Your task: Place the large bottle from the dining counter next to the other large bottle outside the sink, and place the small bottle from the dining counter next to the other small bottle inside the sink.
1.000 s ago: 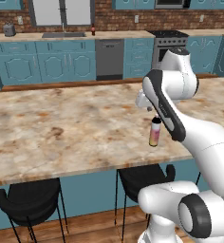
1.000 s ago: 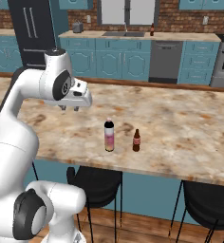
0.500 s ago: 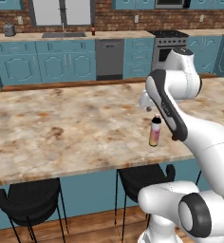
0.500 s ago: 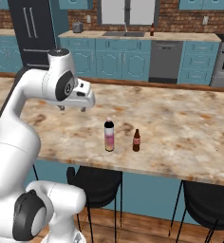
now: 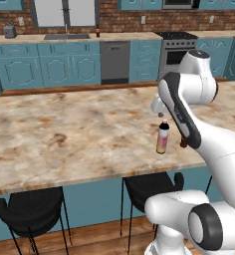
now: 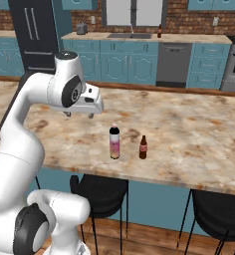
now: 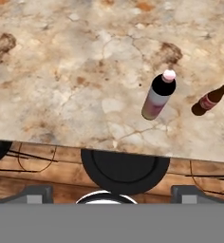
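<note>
The large bottle [image 5: 162, 138] [image 6: 114, 143] [image 7: 157, 97], pink-to-yellow with a white cap, stands upright near the front edge of the dining counter [image 5: 64, 134] [image 6: 189, 129] [image 7: 61, 71]. The small bottle [image 6: 143, 148] [image 7: 209, 100], short and dark brown, stands just to its right. My gripper [image 6: 79, 115] [image 5: 159, 114] [image 7: 112, 192] hovers open above the counter, up and left of both bottles, holding nothing. Across the room, the sink [image 5: 67, 36] [image 6: 132, 36] sits in the wall counter, with the other large bottle [image 5: 97, 32] [image 6: 160, 31] beside it.
Black stools [image 5: 27, 209] [image 6: 99, 191] [image 7: 123, 171] stand under the counter's front edge. A dishwasher [image 5: 114, 62] [image 6: 173, 63], a stove [image 5: 176, 50] and a dark fridge [image 6: 37, 37] line the back wall. A floor aisle separates island and wall cabinets.
The gripper's fingers have spread from about half open to wide open. The hand has shifted slightly over the counter. Both bottles stand where they were.
</note>
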Controlling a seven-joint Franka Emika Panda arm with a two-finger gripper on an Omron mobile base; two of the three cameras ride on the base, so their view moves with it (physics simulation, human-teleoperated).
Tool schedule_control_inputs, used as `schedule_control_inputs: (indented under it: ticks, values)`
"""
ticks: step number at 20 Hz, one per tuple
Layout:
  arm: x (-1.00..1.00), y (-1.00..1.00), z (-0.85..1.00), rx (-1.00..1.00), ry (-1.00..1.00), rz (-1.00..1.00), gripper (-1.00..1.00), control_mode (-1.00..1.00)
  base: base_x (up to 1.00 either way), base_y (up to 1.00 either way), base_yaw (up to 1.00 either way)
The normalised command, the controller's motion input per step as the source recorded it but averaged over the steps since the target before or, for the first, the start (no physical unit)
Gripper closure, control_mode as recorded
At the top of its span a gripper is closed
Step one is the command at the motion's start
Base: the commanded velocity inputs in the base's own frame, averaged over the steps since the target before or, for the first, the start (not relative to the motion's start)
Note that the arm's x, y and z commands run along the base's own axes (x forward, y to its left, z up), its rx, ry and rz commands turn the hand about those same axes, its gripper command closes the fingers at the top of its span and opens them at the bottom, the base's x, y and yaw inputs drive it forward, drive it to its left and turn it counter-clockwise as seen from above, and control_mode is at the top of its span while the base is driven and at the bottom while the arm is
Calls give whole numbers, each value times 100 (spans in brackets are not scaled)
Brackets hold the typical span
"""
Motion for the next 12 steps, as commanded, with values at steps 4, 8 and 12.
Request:
schedule_control_inputs:
  ticks: [4,8,12]
  values:
    - [-14,-5,0,0,-8,0,-100,-100,0,0,0]
    - [-18,-3,-1,0,-15,0,-100,-100,0,0,0]
    - [-20,0,-9,0,-17,0,-100,-100,0,0,0]
